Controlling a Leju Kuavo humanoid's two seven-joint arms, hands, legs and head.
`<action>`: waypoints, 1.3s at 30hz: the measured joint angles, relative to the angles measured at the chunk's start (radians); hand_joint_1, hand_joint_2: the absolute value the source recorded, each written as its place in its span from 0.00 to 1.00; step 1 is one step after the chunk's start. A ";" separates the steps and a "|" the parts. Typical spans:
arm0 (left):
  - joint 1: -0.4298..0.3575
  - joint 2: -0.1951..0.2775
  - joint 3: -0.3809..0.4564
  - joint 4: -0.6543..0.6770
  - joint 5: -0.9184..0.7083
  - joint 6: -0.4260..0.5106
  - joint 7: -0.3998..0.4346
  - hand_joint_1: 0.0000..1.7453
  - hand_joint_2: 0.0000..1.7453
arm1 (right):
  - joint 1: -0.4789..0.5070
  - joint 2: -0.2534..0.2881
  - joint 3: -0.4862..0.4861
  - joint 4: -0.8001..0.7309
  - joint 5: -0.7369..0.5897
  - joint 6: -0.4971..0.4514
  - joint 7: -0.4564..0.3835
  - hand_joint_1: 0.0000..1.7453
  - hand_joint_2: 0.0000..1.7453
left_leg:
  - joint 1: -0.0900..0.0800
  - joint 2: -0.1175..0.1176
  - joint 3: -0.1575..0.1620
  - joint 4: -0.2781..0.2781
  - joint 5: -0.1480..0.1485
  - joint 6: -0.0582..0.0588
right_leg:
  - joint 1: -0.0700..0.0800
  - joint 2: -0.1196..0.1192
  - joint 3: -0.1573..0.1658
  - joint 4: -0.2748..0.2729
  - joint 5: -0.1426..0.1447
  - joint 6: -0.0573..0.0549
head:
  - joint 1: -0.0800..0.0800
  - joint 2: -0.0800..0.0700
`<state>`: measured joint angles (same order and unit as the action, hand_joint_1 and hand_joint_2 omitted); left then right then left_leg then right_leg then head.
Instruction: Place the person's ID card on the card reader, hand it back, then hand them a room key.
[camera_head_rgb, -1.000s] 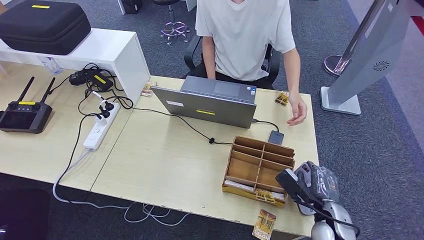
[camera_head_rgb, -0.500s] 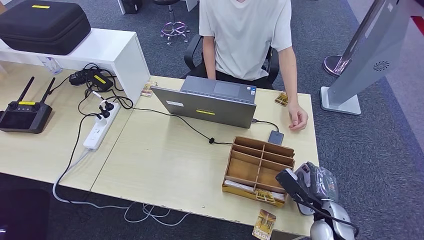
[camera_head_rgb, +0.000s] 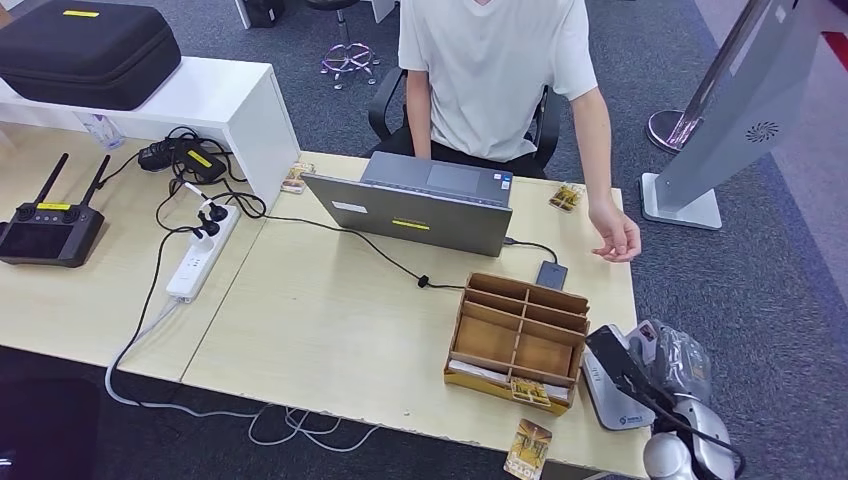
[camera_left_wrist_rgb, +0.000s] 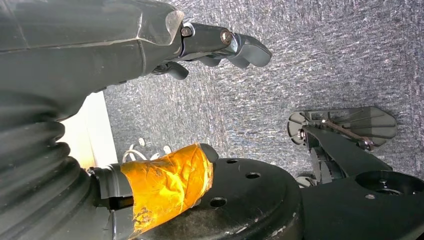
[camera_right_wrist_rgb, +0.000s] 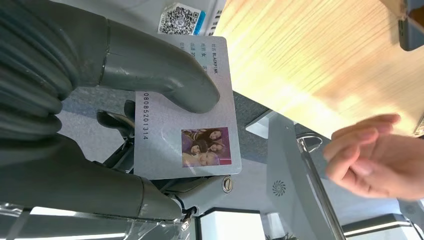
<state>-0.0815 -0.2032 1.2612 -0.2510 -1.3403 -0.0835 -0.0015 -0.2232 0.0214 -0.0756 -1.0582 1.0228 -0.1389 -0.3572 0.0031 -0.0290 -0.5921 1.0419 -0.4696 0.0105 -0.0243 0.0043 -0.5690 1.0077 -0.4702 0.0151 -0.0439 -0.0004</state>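
Now right robot hand (camera_right_wrist_rgb: 150, 125) pinching ID card (camera_right_wrist_rgb: 187, 120), beyond desk (camera_head_rgb: 330, 330) edge

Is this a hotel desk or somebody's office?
Probably an office or lab set up as a pretend hotel desk: a laptop, a card reader and a wooden card tray sit on plain desks, with a remote controller nearby.
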 joint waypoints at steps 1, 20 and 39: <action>0.000 0.000 0.000 0.000 0.000 0.000 0.000 0.00 1.00 | -0.001 0.000 -0.001 -0.003 0.002 0.002 -0.003 1.00 1.00 | 0.000 0.000 0.000 0.000 0.000 0.000 | 0.000 0.000 0.000 0.000 0.000 0.000 | 0.000 0.000; -0.008 0.008 -0.016 0.000 -0.046 -0.002 0.000 0.00 1.00 | -0.283 0.111 0.196 -0.129 0.097 0.061 0.123 1.00 1.00 | 0.001 0.002 -0.002 0.000 0.005 -0.003 | 0.000 0.003 -0.004 0.002 0.004 -0.002 | 0.000 0.000; -0.009 0.009 -0.064 0.000 -0.078 -0.033 -0.028 0.00 1.00 | -0.580 0.161 0.258 0.196 0.327 -0.005 0.312 1.00 1.00 | 0.001 0.000 -0.011 0.000 0.010 -0.003 | 0.001 0.001 -0.011 0.002 0.009 -0.002 | 0.000 0.000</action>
<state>-0.0909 -0.1942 1.1973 -0.2506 -1.4182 -0.1163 -0.0298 -0.8035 0.1827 0.1825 -0.8621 1.3499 -0.1439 -0.0453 0.0041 -0.0294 -0.6026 1.0420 -0.4592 0.0077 -0.0236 0.0049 -0.5803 1.0102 -0.4615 0.0129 -0.0434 -0.0004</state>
